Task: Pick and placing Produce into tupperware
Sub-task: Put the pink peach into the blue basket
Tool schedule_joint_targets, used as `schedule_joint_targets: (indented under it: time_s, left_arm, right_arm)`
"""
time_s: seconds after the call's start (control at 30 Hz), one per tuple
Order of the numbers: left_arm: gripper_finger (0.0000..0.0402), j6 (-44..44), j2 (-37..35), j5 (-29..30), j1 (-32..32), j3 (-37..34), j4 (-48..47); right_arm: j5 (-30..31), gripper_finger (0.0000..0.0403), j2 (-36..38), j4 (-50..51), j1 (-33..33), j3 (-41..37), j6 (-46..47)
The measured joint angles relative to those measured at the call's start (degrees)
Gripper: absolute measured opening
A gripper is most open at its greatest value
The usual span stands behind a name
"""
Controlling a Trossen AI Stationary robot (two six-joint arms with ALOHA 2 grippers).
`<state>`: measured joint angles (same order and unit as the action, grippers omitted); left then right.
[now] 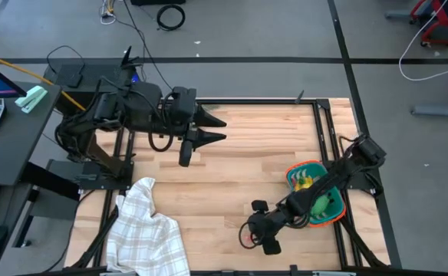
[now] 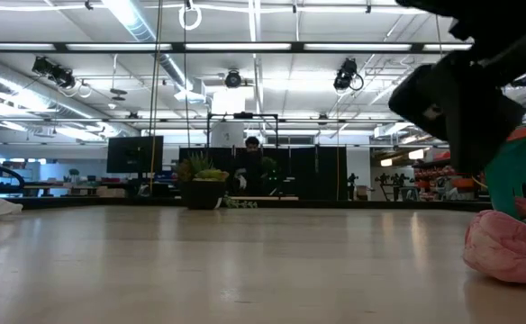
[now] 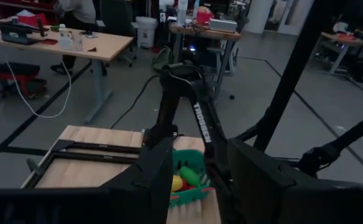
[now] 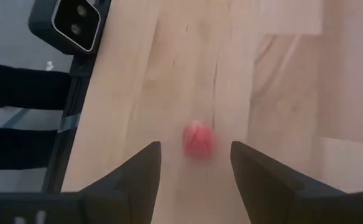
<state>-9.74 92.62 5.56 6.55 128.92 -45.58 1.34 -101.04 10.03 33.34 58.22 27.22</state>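
A small red fruit (image 4: 198, 134) lies on the wooden table near its near edge; in the low view it shows close by as a pink lump (image 2: 510, 247). My right gripper (image 4: 196, 148) (image 1: 259, 228) hovers above it, open, one finger on either side and touching nothing. The teal basket with the orange rim (image 1: 333, 215) stands at the table's right side and holds a yellow piece and a green piece (image 3: 186, 177). My left gripper (image 1: 218, 128) waits open, raised over the table's far left part.
A white checked cloth (image 1: 147, 234) lies bunched at the near left corner. A small camera block (image 4: 76, 22) sits at the near edge by the red fruit. A potted plant (image 2: 204, 183) stands in the room beyond the table. Bare wood lies between the arms.
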Motion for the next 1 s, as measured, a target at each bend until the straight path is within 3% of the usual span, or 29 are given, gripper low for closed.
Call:
schedule_joint_targets:
  time_s: [0.43, 1.0]
  left_arm:
    - [0.0149, 1.6, 0.0, 1.3, 0.0, 0.0, -0.2]
    - [0.0138, 2.0, 0.0, 1.3, 0.0, 0.0, -0.3]
  right_arm:
    - [1.0, 0.0202, -7.6, -2.7, 0.3, 0.0, 0.2]
    - [-0.3, 0.019, -7.9, -8.1, 0.3, 0.0, -0.2]
